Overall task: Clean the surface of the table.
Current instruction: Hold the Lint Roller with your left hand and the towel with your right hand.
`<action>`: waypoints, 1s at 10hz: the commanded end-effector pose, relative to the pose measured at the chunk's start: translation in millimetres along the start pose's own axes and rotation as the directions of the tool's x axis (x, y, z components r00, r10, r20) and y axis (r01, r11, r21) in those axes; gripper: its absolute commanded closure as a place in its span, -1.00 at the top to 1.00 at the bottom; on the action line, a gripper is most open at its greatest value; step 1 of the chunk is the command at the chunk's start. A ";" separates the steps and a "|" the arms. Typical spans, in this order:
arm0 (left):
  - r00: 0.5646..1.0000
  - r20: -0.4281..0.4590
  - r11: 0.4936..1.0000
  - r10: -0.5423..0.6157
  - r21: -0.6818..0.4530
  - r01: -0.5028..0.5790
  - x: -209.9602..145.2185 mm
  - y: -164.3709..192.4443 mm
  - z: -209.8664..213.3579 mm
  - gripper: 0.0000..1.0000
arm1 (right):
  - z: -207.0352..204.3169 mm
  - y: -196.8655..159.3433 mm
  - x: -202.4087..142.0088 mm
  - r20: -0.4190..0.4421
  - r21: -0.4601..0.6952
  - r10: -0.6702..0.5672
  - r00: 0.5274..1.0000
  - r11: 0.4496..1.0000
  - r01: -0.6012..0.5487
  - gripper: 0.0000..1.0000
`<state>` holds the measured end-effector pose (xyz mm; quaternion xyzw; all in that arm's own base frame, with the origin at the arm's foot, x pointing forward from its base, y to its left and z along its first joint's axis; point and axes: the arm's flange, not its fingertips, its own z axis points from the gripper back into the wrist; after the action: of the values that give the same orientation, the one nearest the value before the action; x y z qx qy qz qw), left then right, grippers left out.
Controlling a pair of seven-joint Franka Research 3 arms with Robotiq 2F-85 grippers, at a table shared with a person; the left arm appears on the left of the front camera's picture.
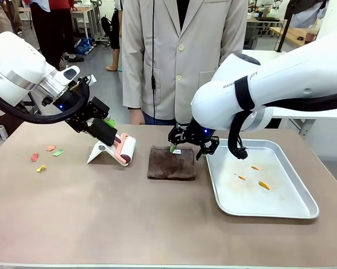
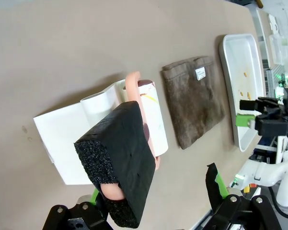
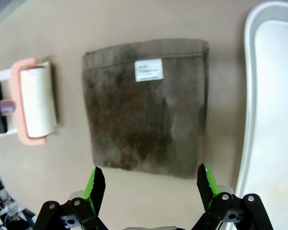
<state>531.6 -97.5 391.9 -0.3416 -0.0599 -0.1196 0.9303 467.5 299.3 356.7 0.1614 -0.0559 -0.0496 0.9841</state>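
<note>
The matte taupe-brown tabletop fills the foreground. Nearest on it, the silver rectangular metal tray holds 3 orange scraps. Beyond it, the right end effector hangs spread over the folded brown cloth; closing too high would likely miss it. The left end effector stands spread around the pink lint roller's black foam handle; a loose grip could drop it. Coloured paper scraps lie at the far left.

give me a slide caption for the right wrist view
Right gripper open above a brown cloth on the table, lint roller alongside
</note>
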 end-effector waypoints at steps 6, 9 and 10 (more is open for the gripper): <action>1.000 -0.002 1.000 0.007 0.011 -0.007 -8.3 3.4 1.1 1.00 | -35.9 17.9 34.8 -0.014 -0.193 -0.033 0.999 0.981 0.030 1.00; 1.000 0.009 1.000 0.030 -0.003 -0.030 -10.9 6.5 -0.6 1.00 | -45.2 24.7 37.5 -0.047 -0.254 -0.006 0.999 0.967 -0.007 1.00; 0.999 0.013 0.999 0.032 -0.005 -0.032 -10.6 6.5 -0.1 1.00 | -47.4 25.6 38.9 -0.054 -0.267 0.000 0.999 0.963 -0.015 1.00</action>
<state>528.1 -92.7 384.2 -0.3422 -0.0547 -0.1104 0.9315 504.2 324.2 322.7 0.0530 -0.0189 -0.0404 0.9976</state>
